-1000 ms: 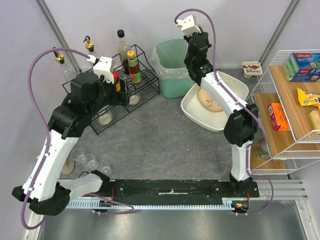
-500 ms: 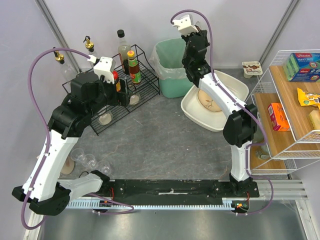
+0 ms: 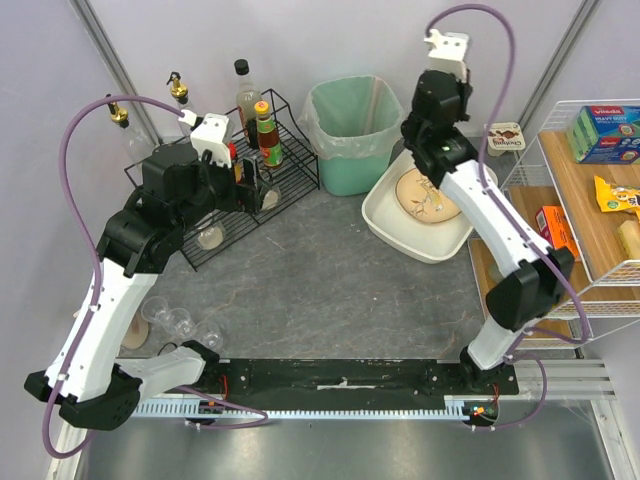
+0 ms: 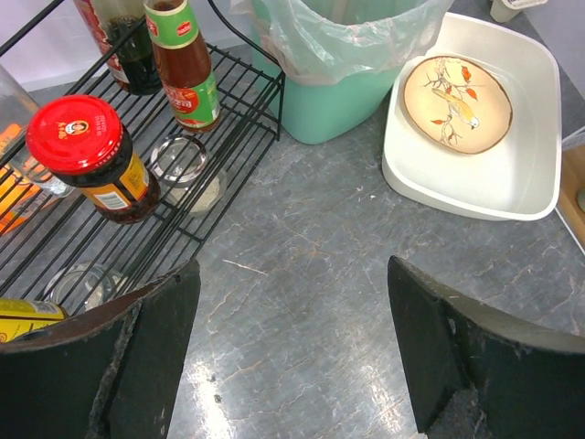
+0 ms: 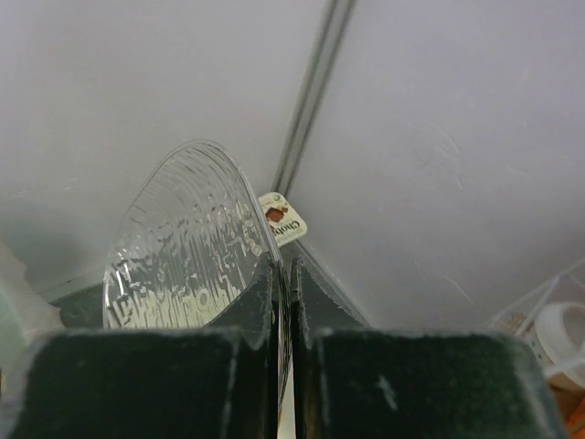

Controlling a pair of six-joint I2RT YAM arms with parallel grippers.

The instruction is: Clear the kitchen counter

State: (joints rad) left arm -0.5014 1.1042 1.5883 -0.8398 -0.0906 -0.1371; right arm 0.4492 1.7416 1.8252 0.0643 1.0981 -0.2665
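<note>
The left arm point(image 3: 105, 300) and right arm point(image 3: 490, 215) are the same build: glossy white shells on the long links and chunky matte black housings at the joints. A purple cable point(image 3: 64, 150) loops off each one to a small white camera box point(image 3: 212, 133) near the wrist. The bases bolt onto a black plate point(image 3: 340, 378) with a ribbed silver rail point(image 3: 300, 408) in front. The fingers point(image 4: 137, 357) are dark slabs, scuffed grey at the edges.

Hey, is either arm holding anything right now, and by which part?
The right end effector is shut on the rim of a clear textured glass plate. The left end effector is open, holding nothing.
</note>
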